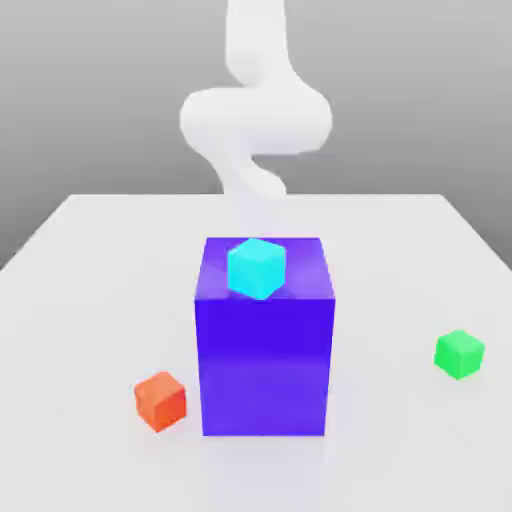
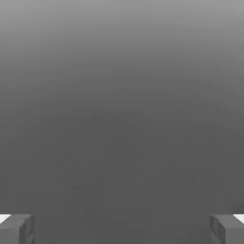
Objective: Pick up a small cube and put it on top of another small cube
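You see the arm [image 1: 255, 110] as a pale blurred shape, and its lower end goes behind the tall blue block [image 1: 265, 350], which hides the table [image 1: 90, 260] there. In the hand view the claw [image 2: 122, 228] stands wide, its fingertips [image 2: 16, 228] cut off at the edge, holding nothing. A cyan cube [image 1: 256, 268] sits on the block; the orange cube [image 1: 160, 400] and green cube [image 1: 459, 353] lie on the table to either side.
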Robot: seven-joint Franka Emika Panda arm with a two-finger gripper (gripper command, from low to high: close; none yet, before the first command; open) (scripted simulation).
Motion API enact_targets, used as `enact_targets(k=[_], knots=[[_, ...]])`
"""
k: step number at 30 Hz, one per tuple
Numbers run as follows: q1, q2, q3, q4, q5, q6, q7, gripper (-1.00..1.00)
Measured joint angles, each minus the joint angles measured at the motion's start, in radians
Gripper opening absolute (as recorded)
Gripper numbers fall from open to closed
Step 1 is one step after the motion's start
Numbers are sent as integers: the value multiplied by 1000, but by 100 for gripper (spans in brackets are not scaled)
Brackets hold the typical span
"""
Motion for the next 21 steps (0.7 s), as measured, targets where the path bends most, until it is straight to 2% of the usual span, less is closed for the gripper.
enact_targets(k=[10, 16, 21], knots=[[235, 372, -86, 78, 154, 44, -440, 0], [315, 590, -72, 124, 225, 70, -685, 0], [384, 764, -43, 160, 238, 101, -858, 0]])
